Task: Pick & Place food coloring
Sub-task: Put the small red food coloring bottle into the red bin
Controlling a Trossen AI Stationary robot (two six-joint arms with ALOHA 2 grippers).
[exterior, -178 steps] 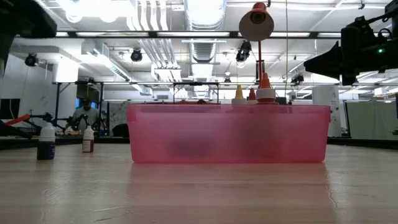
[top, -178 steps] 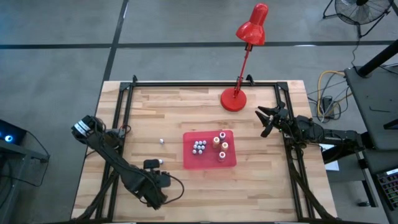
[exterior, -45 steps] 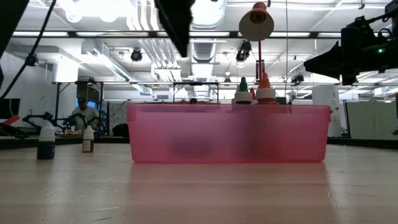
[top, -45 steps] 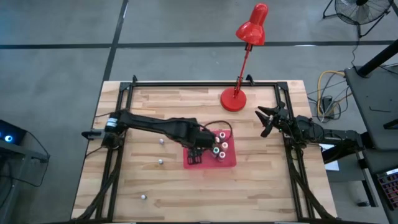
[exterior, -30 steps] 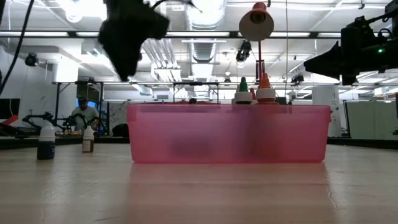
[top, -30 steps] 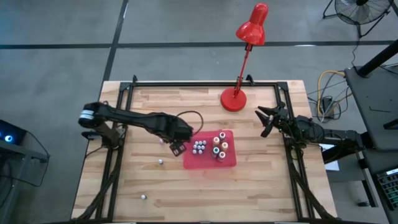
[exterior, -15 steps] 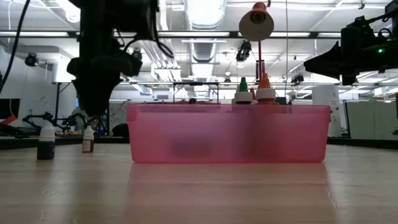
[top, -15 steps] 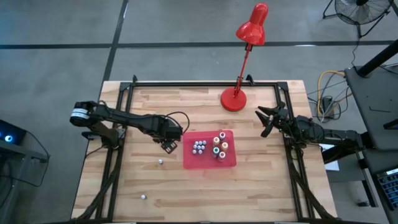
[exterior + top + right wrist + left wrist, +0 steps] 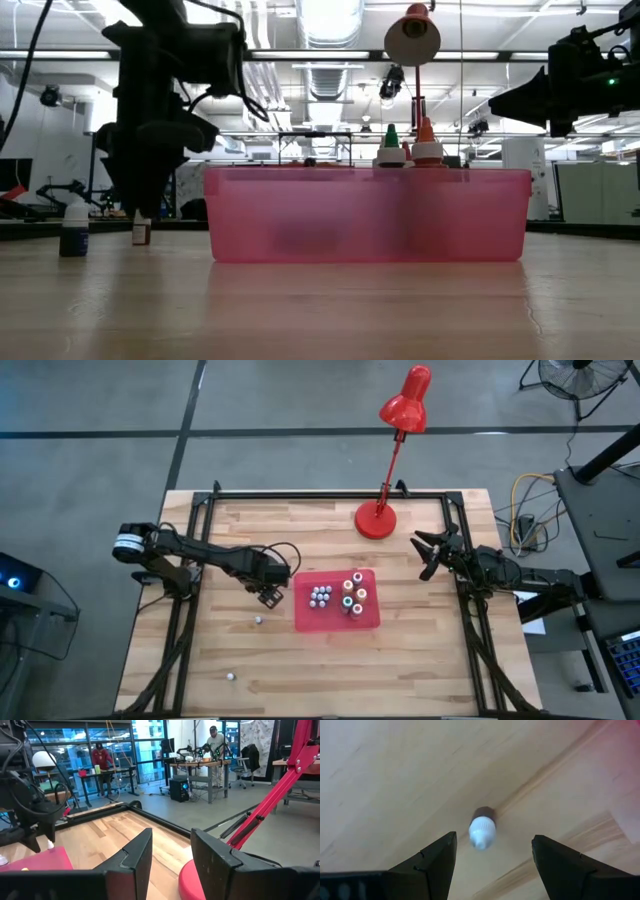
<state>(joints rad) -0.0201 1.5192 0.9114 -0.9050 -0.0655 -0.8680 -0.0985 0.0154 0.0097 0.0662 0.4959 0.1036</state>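
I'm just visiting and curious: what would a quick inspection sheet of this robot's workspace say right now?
Surface: pale wooden plank table, black frame.
Job's things: small food colouring bottles standing in the red flat plastic tray; three white-capped bottles outside it, one under the left gripper, two nearer the table's front.
Clutter: red desk lamp.
Grippers: left gripper open above the loose bottle; right gripper waits at the right edge, empty.
Cables: black lead looped along the left arm; yellow cord on the floor.
Surroundings: grey floor; people at benches.

Left end effector (image 9: 268,595) low, open
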